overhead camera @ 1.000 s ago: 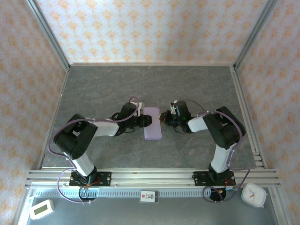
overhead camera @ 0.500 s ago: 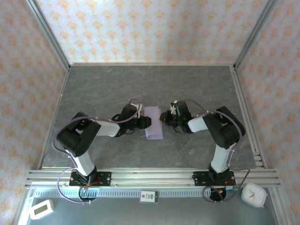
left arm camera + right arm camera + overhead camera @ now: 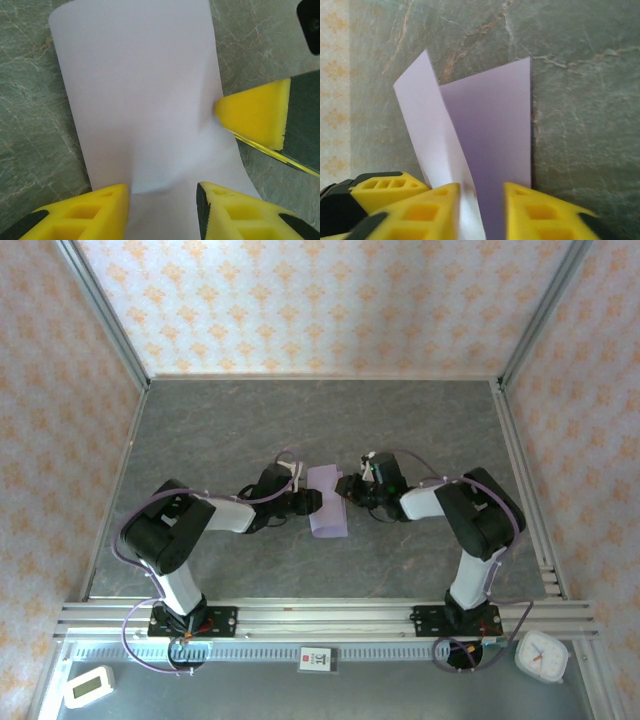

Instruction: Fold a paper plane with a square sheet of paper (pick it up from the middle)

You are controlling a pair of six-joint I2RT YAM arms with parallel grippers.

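We see the right gripper [image 3: 481, 194] let go: its jaws, closed a second ago, now stand apart around the folded edge of the square sheet of paper [image 3: 326, 504]. It has also crept slightly leftward. The left arm [image 3: 168, 535] has swung its elbow a little to the right.

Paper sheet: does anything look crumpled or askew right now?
Yes. The sheet of paper does not lie flat: it buckles into a dent at the left end effector, and at the right end effector its two layers splay apart in a V, one flap standing up. No tear shows.
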